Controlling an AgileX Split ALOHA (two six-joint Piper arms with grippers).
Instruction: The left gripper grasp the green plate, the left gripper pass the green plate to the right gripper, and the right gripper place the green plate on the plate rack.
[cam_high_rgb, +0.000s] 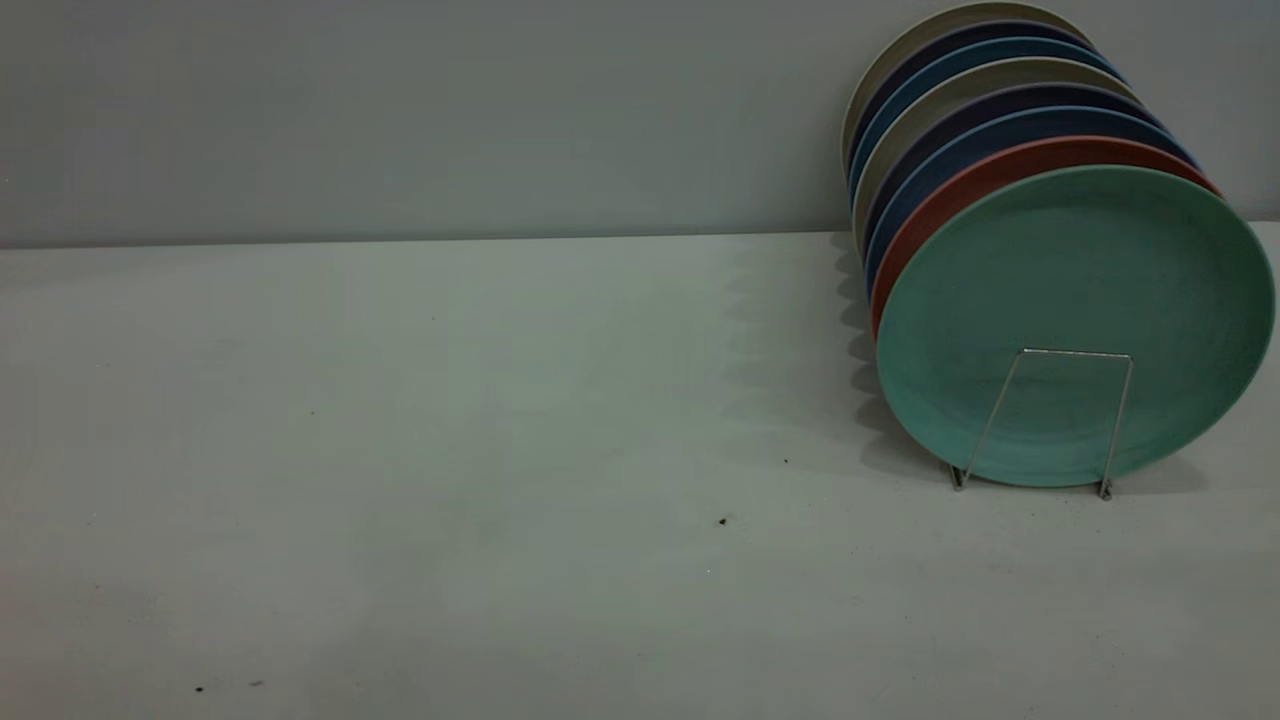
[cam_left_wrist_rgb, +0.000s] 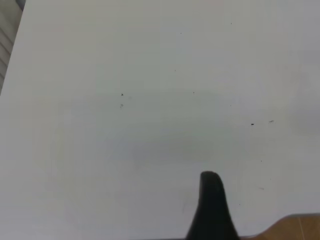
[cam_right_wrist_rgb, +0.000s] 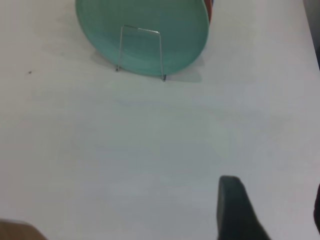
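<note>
The green plate (cam_high_rgb: 1075, 300) stands upright at the front of a row of plates, held behind the front wire loop of the plate rack (cam_high_rgb: 1075, 352) at the table's right. The right wrist view shows the plate (cam_right_wrist_rgb: 180, 35) and the rack loop (cam_right_wrist_rgb: 161, 55) well away from my right gripper (cam_right_wrist_rgb: 274, 192), which is open and empty over bare table. My left gripper (cam_left_wrist_rgb: 267, 192) shows only one black finger (cam_left_wrist_rgb: 210, 200) over bare table, with nothing beside it. Neither gripper appears in the exterior view.
Behind the green plate stand a salmon-pink plate (cam_high_rgb: 960, 190), dark blue plates (cam_high_rgb: 1000, 125) and several more. The grey wall (cam_high_rgb: 400, 110) runs along the back. A wooden edge shows in the left wrist view (cam_left_wrist_rgb: 297, 227).
</note>
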